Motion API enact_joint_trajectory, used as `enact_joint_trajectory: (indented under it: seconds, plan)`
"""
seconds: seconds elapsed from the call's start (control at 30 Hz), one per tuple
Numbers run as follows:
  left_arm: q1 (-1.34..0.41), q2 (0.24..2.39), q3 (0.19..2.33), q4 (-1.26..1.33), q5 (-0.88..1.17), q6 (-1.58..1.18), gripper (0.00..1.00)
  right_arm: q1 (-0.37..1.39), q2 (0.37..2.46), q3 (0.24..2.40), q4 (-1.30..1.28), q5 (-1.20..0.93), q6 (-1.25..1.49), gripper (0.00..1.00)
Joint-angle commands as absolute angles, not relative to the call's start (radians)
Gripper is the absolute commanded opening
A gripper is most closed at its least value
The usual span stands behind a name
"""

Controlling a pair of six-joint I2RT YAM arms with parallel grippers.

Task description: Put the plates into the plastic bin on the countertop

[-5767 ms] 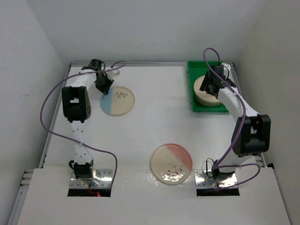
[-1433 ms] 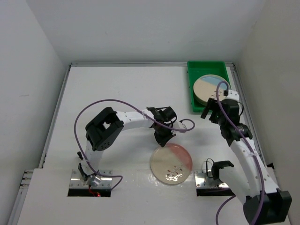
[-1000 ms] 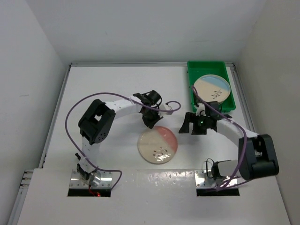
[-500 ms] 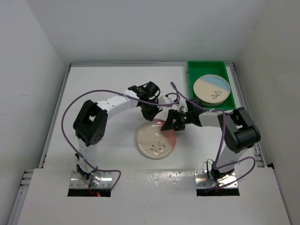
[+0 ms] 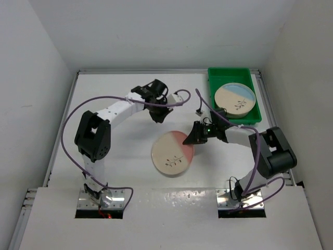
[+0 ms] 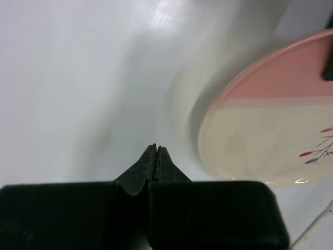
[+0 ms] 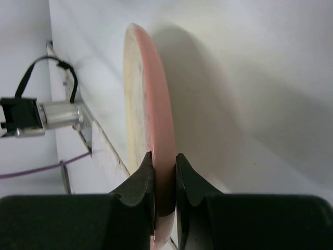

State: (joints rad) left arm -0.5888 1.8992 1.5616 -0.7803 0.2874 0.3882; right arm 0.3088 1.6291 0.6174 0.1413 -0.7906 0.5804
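right jaws: pinching the 2 o'clock rim of the round cream ceramic pink-segment plate (image 5: 172,154), mid white desk (image 5: 130,174) | left jaws: pressed together, empty, at plate's 11 o'clock | shallow green plastic bin (image 5: 213,86): 1 o'clock from plate, right arm nearer

Plain white walls (image 5: 171,31) close in the back and both sides. Soft, even light falls; a white panel (image 5: 166,224) spans the near edge.
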Motion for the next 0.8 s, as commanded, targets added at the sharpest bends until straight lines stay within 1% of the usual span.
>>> enact_joint_trajectory:
  seconds: [0.0, 0.1, 0.2, 0.23, 0.3, 0.33, 0.4, 0.57, 0.6, 0.77]
  plan:
    - [-0.493, 1.85, 1.655, -0.77, 0.236, 0.376, 0.0, 0.266, 1.528, 0.718, 0.13, -0.693, 0.603, 0.0]
    - [-0.412, 1.841, 1.703, -0.77, 0.227, 0.353, 0.0, 0.209, 1.455, 0.787, 0.153, -0.623, 0.685, 0.0]
    - [-0.35, 1.841, 1.713, -0.77, 0.227, 0.327, 0.0, 0.089, 1.422, 0.813, 0.233, -0.45, 0.803, 0.0]
    - [-0.341, 1.841, 1.704, -0.77, 0.227, 0.327, 0.0, 0.005, 1.417, 0.813, 0.294, -0.424, 0.88, 0.0]
    - [-0.33, 1.827, 1.672, -0.77, 0.239, 0.327, 0.0, -0.066, 1.407, 0.789, 0.328, -0.315, 0.995, 0.0]
    - [-0.33, 1.818, 1.658, -0.77, 0.248, 0.327, 0.0, -0.127, 1.401, 0.761, 0.403, -0.29, 1.07, 0.0]
    - [-0.33, 1.809, 1.625, -0.761, 0.249, 0.327, 0.0, -0.184, 1.405, 0.723, 0.484, -0.205, 1.121, 0.0]
    - [-0.31, 1.799, 1.603, -0.752, 0.267, 0.327, 0.0, -0.248, 1.46, 0.713, 0.572, -0.144, 1.176, 0.0]
    - [-0.31, 1.799, 1.603, -0.752, 0.276, 0.327, 0.0, -0.261, 1.468, 0.71, 0.625, -0.138, 1.183, 0.0]
    - [-0.301, 1.809, 1.603, -0.752, 0.285, 0.318, 0.0, -0.302, 1.519, 0.71, 0.617, -0.074, 1.213, 0.0]
